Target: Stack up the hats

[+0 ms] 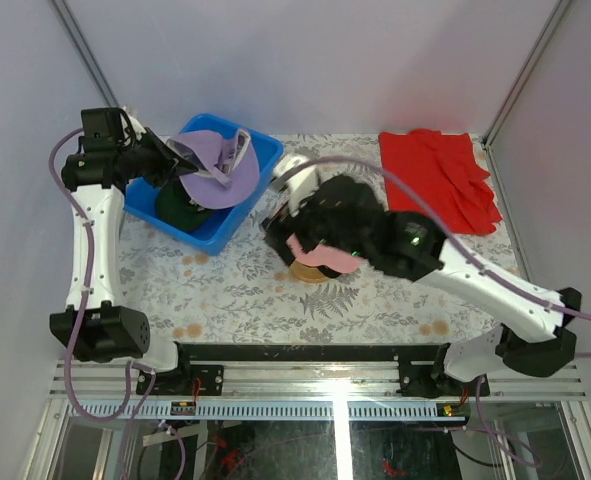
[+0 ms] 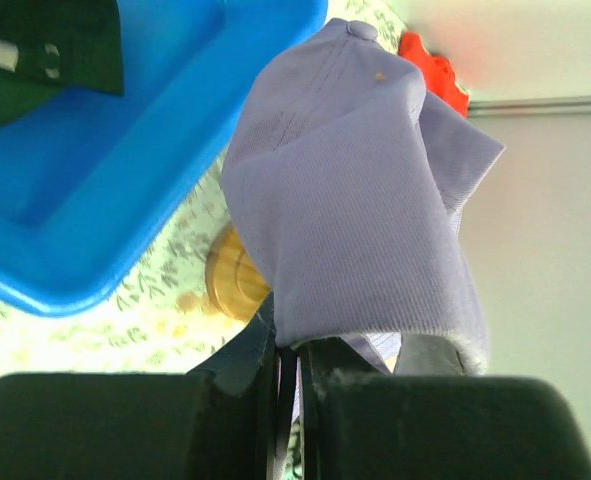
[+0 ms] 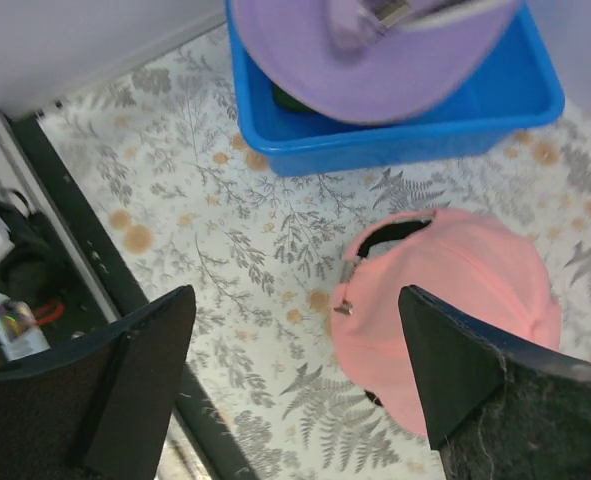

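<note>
Lavender cap [image 2: 355,190] hangs pinched in left end effector [image 2: 287,365], seemingly over bin [image 2: 95,190].

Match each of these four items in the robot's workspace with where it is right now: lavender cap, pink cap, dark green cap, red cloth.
Items:
1. lavender cap
2. pink cap
3. dark green cap
4. red cloth

Places:
A. inside the blue bin
B. spread out at the far right
C. pinched in the shut left gripper
D. under the open right gripper

Pairs: 1-C, 2-D, 3-A, 4-B.
</note>
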Action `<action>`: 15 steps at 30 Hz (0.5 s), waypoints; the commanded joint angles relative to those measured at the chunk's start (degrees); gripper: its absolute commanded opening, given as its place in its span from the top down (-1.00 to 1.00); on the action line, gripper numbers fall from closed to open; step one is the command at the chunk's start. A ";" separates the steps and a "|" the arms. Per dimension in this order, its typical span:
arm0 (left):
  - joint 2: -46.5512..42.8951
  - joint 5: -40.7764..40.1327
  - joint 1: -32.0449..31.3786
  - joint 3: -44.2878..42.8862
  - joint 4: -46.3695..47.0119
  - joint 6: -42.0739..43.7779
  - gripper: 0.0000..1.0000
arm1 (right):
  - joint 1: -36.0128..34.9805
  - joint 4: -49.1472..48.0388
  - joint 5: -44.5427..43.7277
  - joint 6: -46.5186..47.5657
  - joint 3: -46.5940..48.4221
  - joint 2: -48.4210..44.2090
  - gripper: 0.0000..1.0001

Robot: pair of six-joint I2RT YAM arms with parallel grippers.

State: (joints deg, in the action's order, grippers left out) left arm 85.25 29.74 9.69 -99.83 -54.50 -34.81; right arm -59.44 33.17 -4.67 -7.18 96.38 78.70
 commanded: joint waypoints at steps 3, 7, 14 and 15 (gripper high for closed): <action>-6.19 8.68 -0.08 3.87 -7.00 -2.01 1.00 | -18.99 -5.35 -34.79 25.43 4.39 7.88 -0.89; -8.50 10.56 -0.04 5.68 -8.29 -2.79 1.00 | -24.22 -10.78 -42.29 34.58 5.37 12.19 -0.90; -10.33 13.12 -0.05 6.22 -10.85 -3.50 1.00 | -27.66 -18.77 -45.31 43.66 6.20 15.73 -0.88; -10.48 13.24 -0.10 5.90 -11.76 -3.39 1.00 | -27.66 -19.72 -45.26 44.91 6.08 16.12 -0.87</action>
State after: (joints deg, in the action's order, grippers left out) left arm 76.25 38.65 9.69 -93.34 -63.92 -37.56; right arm -86.70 20.95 -44.47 27.83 98.87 94.96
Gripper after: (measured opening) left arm 0.035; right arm 0.941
